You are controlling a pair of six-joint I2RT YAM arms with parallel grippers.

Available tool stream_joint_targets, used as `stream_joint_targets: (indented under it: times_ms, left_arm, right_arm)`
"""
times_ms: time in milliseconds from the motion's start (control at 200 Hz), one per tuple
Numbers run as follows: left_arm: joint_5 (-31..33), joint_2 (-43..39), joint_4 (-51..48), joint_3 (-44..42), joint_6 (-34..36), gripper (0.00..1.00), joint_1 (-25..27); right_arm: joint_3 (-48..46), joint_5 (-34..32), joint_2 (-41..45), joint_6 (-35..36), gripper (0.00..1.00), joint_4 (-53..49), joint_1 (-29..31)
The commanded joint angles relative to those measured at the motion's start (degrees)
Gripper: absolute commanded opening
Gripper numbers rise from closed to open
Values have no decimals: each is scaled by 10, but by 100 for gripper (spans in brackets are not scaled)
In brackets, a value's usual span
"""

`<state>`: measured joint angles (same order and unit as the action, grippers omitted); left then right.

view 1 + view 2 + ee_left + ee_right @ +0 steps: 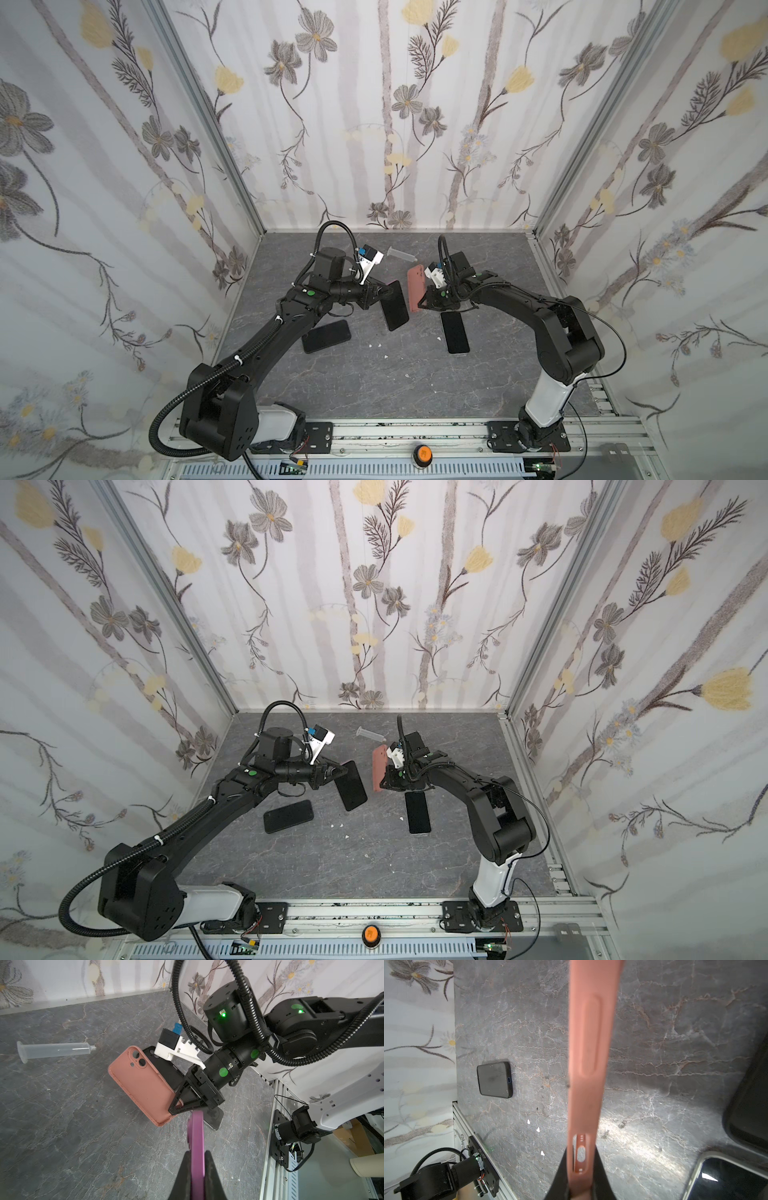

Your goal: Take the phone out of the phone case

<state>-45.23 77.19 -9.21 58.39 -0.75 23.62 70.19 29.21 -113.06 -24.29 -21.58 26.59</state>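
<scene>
The left arm [266, 332] stretches from its near base toward the desk's [374, 386] middle, with the wrist turned inward. The left fingers [182, 1176] are clamped tight on the thin edge of the phone [395, 305]. The right arm [552, 328] rises, folds at the elbow and reaches back toward the centre. The right fingers [602, 1180] are pinched on one end of the case [415, 289].

The phone is out of the case and hangs above the desk just beside it, the two apart. Its long axis runs far to near, leaning a little right, with the dark glass tilted up. In the left wrist view its edge is a flat purple strip.

The case is empty and stands on edge. Its long axis also runs far to near, with the camera cut-outs at the far end. It is matte salmon with rounded corners and a raised rim.

The desk is grey and veined like marble. Two more black phones [326, 336] [455, 332] lie flat on it, and a clear syringe [401, 253] lies near the back.
</scene>
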Motion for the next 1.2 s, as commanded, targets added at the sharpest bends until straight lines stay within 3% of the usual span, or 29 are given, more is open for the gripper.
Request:
stream_joint_targets:
  times_ms: [0, 140, 620, 1194]
  left_arm:
    - [-9, 8, 24, 6, -4, 0, 6]
    - [-9, 13, 24, 4, -6, 0, 6]
    - [-16, 18, 22, -1, -5, 0, 6]
    - [-16, 21, 22, -4, -5, 0, 6]
  right_arm:
    - [21, 6, -22, -11, 0, -4, -5]
    - [42, 34, -55, -6, 0, -19, -14]
    - [80, 81, -115, 1, 16, -33, -34]
    - [95, 68, -126, 2, 35, -32, -36]
